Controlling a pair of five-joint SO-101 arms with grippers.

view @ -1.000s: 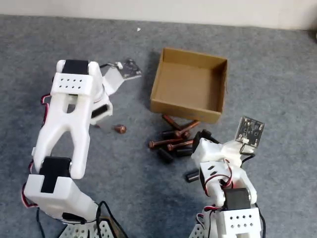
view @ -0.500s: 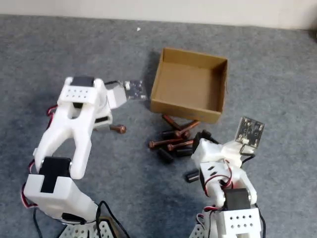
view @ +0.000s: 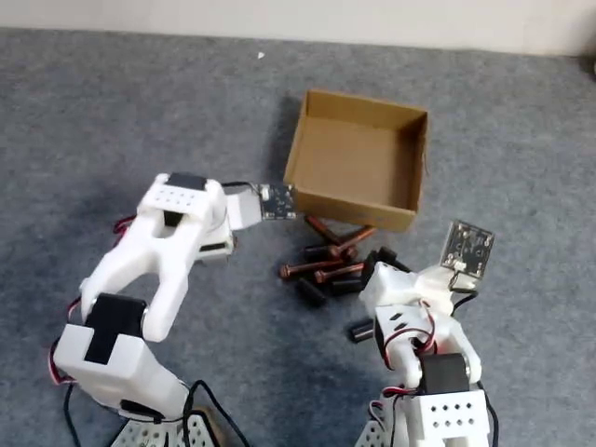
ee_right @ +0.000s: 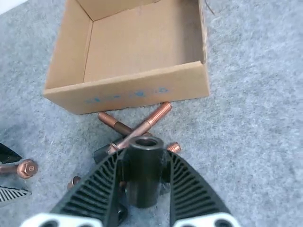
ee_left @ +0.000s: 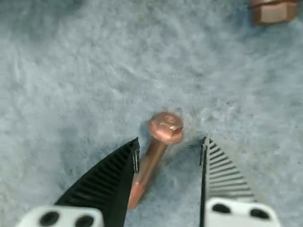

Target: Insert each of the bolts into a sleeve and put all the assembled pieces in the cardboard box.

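left end effector (ee_left: 169, 142) is spread, straddling a copper bolt (ee_left: 154, 156) that lies on the grey bench (ee_left: 71, 71); right end effector (ee_right: 144, 158) pinches a black sleeve (ee_right: 143, 187), near loose bolts (ee_right: 142, 126) lying just before the cardboard box (ee_right: 128, 92)

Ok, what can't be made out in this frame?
Left wrist view: far bolt, all but its head cut off by the edge.
Right wrist view: sleeve's lower end and part of the pile, covered by the right gripper.
High view: sleeve count in that pile, too small and overlapping.
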